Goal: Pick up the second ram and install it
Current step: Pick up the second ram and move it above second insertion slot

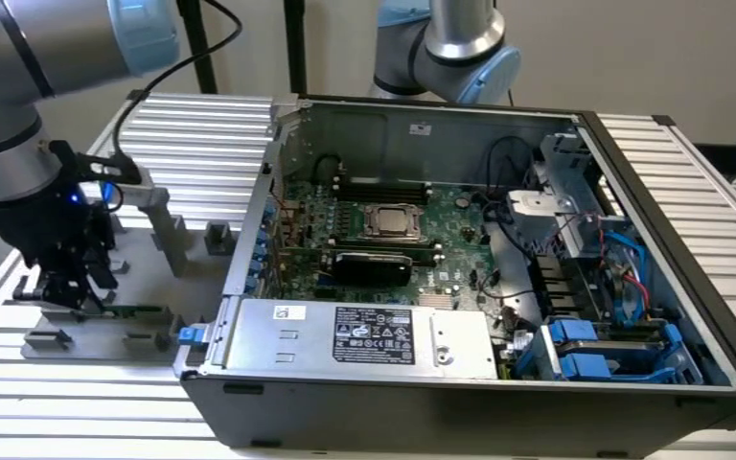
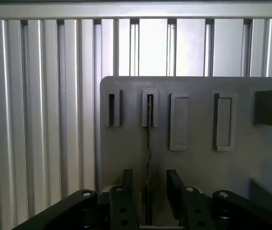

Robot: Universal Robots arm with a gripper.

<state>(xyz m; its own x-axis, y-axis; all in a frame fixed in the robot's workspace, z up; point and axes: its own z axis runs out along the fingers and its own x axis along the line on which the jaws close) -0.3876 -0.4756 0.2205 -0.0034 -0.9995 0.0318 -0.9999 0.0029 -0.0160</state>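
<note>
In the wrist view, the black two-finger claw [image 2: 149, 191] is seen partly open. Its jaws are placed on both sides of the long, thin green circuit-board ram stick [image 2: 148, 139], with a gap on each side. The ram stick is seen edge-on, standing in a slot of the flat grey plastic holder plate [image 2: 126, 153]. In the exterior view, the stick's flat green side is shown just beside the claw tips, and the open black metal computer case [image 1: 471, 402] lies well apart from the claw.

Ram [image 2: 148, 143] in holder plate [image 2: 198, 167], beside PC case [image 1: 471, 407].
</note>
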